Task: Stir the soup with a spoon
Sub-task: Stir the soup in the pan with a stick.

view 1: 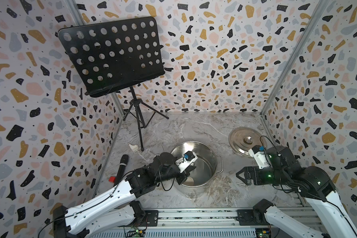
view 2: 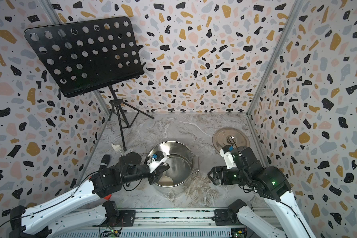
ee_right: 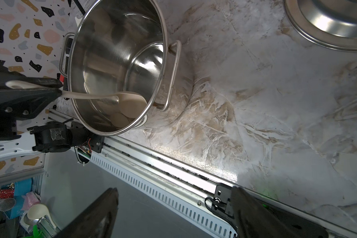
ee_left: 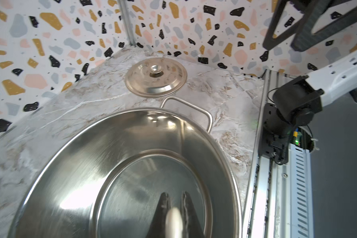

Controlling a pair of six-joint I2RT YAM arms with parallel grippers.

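While the left jaws reach in over the rim of the big steel pot (view 1: 205, 164), they are clenched on the slim handle of the cream spoon (ee_right: 91, 96), close to the handle's end. Seen from the right wrist, that handle crosses the pot's rim and slopes down inside, and the spoon's round bowl lies low against the inner wall on the side of the pot nearest the arms' rail (ee_right: 153, 169). In a top view only a pale patch of the bowl shows past the left arm (view 2: 120, 177). From the left wrist, the handle's blurred end sits pinched between 2 dark fingers (ee_left: 163, 206). The pot stands upright on the marble table (view 1: 173, 123), its inside all shiny steel, with 2 wire loop handles at opposite sides. Beside the pot, out past 1 of those handles and apart from it, the right jaws are spread wide and grasp nothing. The flat steel lid (view 1: 240, 138) lies knob up on the table beyond the right arm (view 1: 276, 171), well apart from the pot. On the pot's opposite side a black microphone (view 1: 122, 164) lies on the table, partly under the left arm. A black music stand (view 1: 111, 55) rises in the corner behind the microphone.
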